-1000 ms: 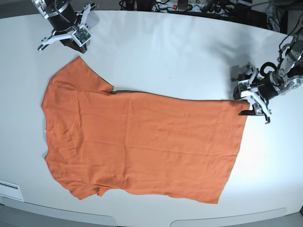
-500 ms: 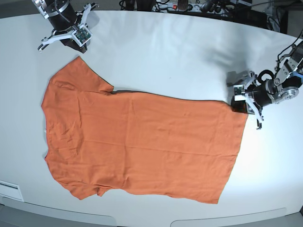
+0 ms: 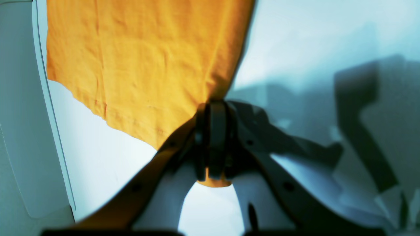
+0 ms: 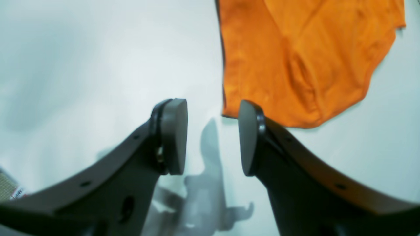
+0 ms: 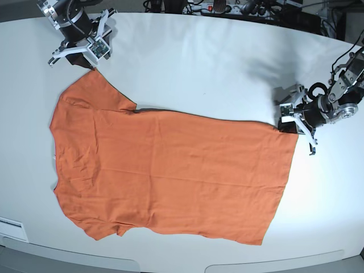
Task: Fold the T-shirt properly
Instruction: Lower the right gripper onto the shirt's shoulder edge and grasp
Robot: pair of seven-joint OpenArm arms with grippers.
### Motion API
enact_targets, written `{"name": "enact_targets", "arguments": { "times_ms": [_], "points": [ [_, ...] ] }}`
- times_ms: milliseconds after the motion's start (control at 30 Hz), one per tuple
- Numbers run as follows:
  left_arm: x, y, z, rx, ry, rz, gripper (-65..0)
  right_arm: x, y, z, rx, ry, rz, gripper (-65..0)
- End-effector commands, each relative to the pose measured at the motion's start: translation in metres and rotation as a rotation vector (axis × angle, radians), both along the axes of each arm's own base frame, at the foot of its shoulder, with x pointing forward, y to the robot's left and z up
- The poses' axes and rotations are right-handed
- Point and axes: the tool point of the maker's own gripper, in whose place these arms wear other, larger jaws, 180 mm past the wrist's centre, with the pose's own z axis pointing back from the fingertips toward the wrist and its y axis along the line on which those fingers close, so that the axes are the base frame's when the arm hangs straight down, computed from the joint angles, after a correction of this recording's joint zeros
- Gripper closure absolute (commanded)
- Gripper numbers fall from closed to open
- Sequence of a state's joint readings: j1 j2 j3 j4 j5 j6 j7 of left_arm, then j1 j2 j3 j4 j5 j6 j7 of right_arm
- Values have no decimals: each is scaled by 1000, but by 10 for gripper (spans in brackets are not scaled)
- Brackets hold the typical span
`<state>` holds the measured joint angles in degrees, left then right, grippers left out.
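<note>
Since a second ago the left gripper (image 5: pixel 298 124) has clamped down on the hem corner of the T-shirt (image 5: pixel 165 170), and the right gripper (image 5: pixel 81 52) has spread its jaws and dropped toward the far sleeve. Near to far: shirt lies flat and spread on the white table (image 5: pixel 193 62), neck end at the base view's left, hem at its right. In the left wrist view the left gripper (image 3: pixel 212 144) has its jaws pressed together, pinching the orange hem corner (image 3: pixel 210 178), which pokes out below the pads. Likely anchoring that corner for the first fold. In the right wrist view the right gripper (image 4: pixel 212 137) is spread and empty, sleeve edge (image 4: pixel 295 108) just past the tips, not touching; looks lined up to take it. Back edge of the table: dark clutter and cables (image 5: pixel 227 8), too small to identify.
</note>
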<state>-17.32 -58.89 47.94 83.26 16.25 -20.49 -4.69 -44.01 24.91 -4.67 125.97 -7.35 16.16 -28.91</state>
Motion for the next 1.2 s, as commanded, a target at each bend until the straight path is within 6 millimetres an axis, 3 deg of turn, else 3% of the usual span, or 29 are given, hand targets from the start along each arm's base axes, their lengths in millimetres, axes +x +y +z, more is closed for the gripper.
{"name": "enact_targets", "arguments": {
  "times_ms": [0,167,400,433,467,533,767,967,1167],
  "points": [
    [-3,16,-3,65,27,13,0,4,-3,-1,-7,-10,3,-283],
    [-4,16,-3,65,27,13,0,11,-19,-31,-44,46,-4,-283],
    [-4,16,-3,65,27,13,0,24,-30,-43,-65,50,-27,-282],
    [-4,16,-3,65,27,13,0,25,-30,-43,-66,49,-27,-262],
    [-4,16,-3,65,27,13,0,27,-31,-42,-67,44,-27,-200],
    [-3,16,-3,65,26,13,0,30,-31,-41,-69,38,-30,-12],
    [-6,4,10,35,15,-14,0,38,-34,-19,-128,-20,-37,0],
    [-15,5,30,38,12,-14,0,25,-58,14,-279,-79,-53,0],
    [-30,-13,53,24,1,-93,0,4,-88,40,-350,-87,-108,0]
  ]
}}
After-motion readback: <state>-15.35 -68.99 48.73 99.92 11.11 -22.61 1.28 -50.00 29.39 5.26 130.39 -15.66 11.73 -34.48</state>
